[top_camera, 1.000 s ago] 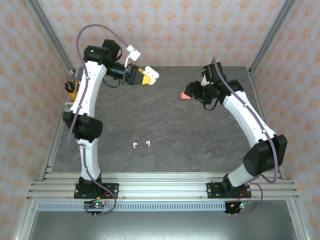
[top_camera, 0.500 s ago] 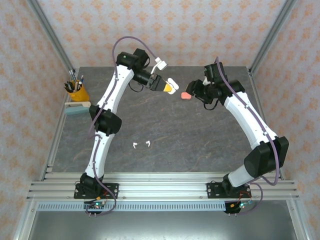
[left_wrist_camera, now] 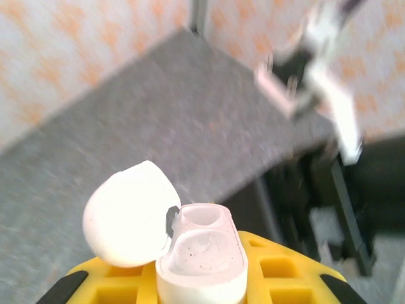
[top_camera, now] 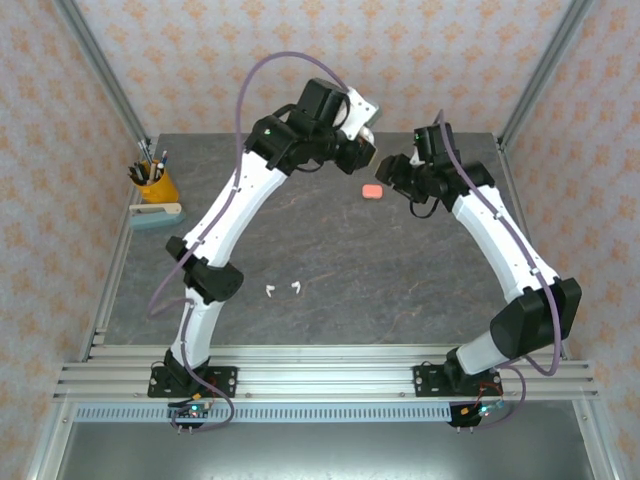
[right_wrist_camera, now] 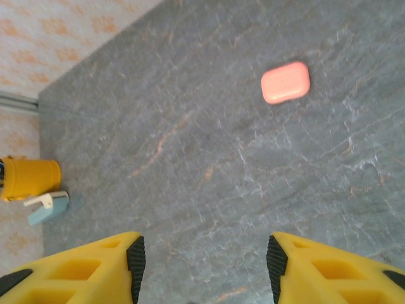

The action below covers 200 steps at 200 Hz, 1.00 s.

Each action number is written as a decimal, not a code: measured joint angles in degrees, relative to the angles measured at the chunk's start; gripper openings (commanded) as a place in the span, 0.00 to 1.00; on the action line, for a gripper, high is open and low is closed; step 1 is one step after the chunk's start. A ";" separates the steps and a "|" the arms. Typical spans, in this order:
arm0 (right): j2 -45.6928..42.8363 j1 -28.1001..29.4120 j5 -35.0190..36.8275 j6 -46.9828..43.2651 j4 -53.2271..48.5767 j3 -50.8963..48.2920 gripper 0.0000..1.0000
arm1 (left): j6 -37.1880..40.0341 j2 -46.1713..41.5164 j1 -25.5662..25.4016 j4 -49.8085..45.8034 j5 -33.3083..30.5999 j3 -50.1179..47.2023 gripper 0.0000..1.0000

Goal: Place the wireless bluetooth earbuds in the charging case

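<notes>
While two white earbuds [top_camera: 271, 292] lie side by side near the front of the table [top_camera: 300, 230], well apart from both arms, the left gripper [left_wrist_camera: 201, 285] pinches a white charging case [left_wrist_camera: 201, 253] with its lid swung open. The right gripper [right_wrist_camera: 204, 253] hangs with fingers spread above a closed pink case [right_wrist_camera: 286, 82] on the table.

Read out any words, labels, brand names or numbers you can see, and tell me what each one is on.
None can be read.
White charging case, open, in the left fingers: plain, no marking.
Pink case on the table: plain.
Yellow pen cup: no label visible.
Robot arms: any marking is too small to read.
</notes>
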 measured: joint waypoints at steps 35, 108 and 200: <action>-0.22 0.24 -0.31 -0.48 -0.96 -4.42 0.55 | -0.22 -16.59 -0.83 14.69 -11.06 -21.75 0.00; -0.50 6.12 -0.66 -0.55 -1.36 -8.11 0.53 | 5.86 -43.21 -0.72 59.01 -27.21 -77.22 0.00; 11.50 18.53 3.23 5.18 -1.68 -5.29 0.51 | -4.20 -64.76 13.94 98.86 -20.20 -123.60 0.00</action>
